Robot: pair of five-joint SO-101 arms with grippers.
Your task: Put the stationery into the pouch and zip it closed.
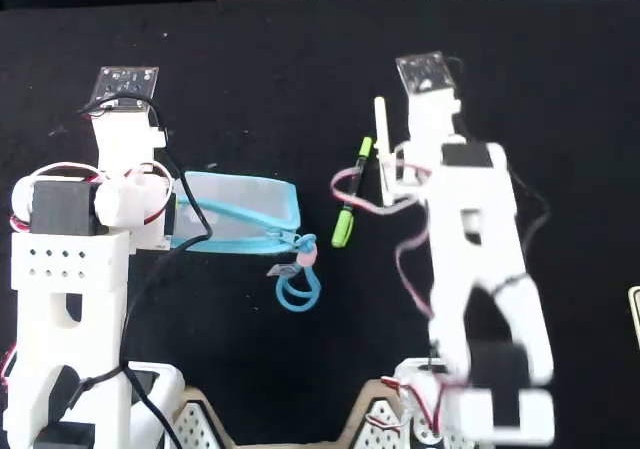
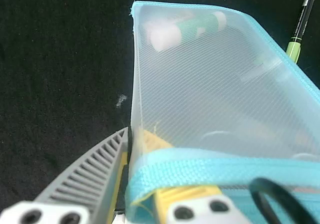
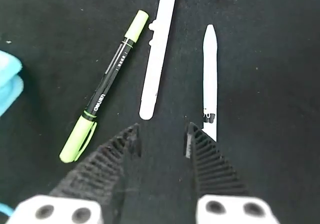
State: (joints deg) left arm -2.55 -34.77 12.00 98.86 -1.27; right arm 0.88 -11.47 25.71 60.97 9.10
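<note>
Our left gripper (image 2: 131, 151) clamps the pouch (image 2: 215, 84) rim, steadying it; our right gripper (image 3: 161, 134) hangs spread above what seems a white pen (image 3: 210, 79).

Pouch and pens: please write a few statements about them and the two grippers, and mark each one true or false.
1. The green marker lies on the table, outside the pouch. True.
2. The right gripper holds the white pen. False: the gripper is open and holds nothing; the white pen lies on the table.
3. The left gripper is shut on the pouch's edge. True.
4. The pouch is empty. False: a white and green item shows through its mesh.
5. A white stick lies between the green marker and the white pen. True.
</note>
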